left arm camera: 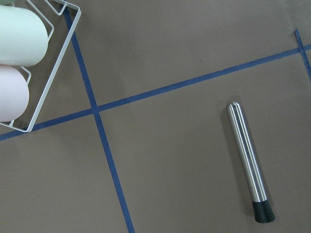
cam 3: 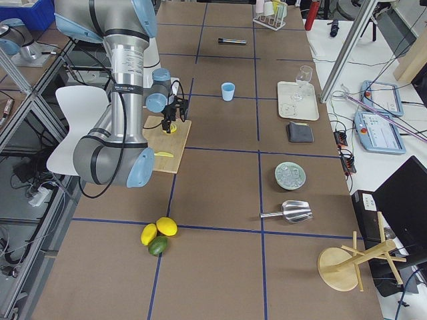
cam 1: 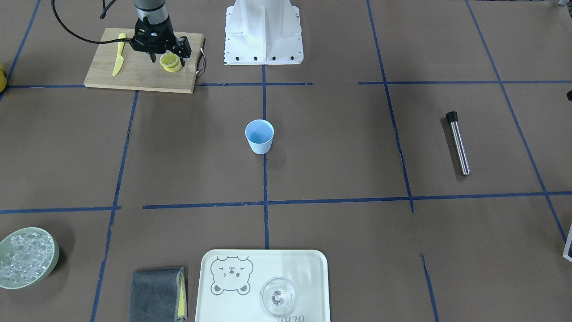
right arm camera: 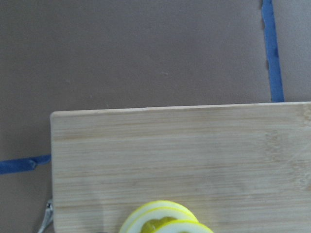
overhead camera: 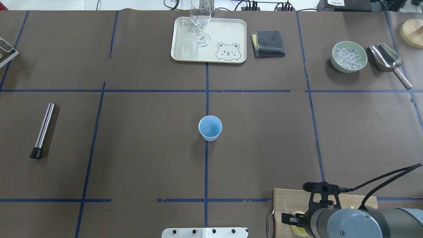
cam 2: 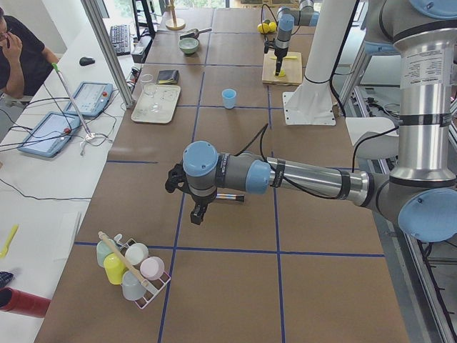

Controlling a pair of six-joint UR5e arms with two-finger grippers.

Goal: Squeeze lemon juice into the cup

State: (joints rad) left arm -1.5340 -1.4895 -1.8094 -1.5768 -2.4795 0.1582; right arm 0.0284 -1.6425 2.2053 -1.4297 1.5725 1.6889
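Observation:
The lemon slices (cam 1: 171,61) lie stacked on a wooden cutting board (cam 1: 134,74) at the near right of the table. They also show in the right wrist view (right arm camera: 163,218). My right gripper (cam 1: 164,52) hangs just above them and looks open and empty. The arm hides most of it in the overhead view. The pale blue cup (cam 1: 259,136) stands upright and empty at the table's middle (overhead camera: 210,128), far from the board. My left gripper (cam 2: 198,213) shows only in the exterior left view, low over the table near a steel muddler (left arm camera: 248,160). I cannot tell whether it is open.
A yellow knife (cam 1: 119,54) lies on the board. A green bowl of ice (overhead camera: 349,56), a metal scoop (overhead camera: 386,59), a grey cloth (overhead camera: 268,43) and a tray (overhead camera: 228,36) with a clear glass (overhead camera: 201,23) stand along the far edge. A rack of cups (cam 2: 132,268) sits by my left arm.

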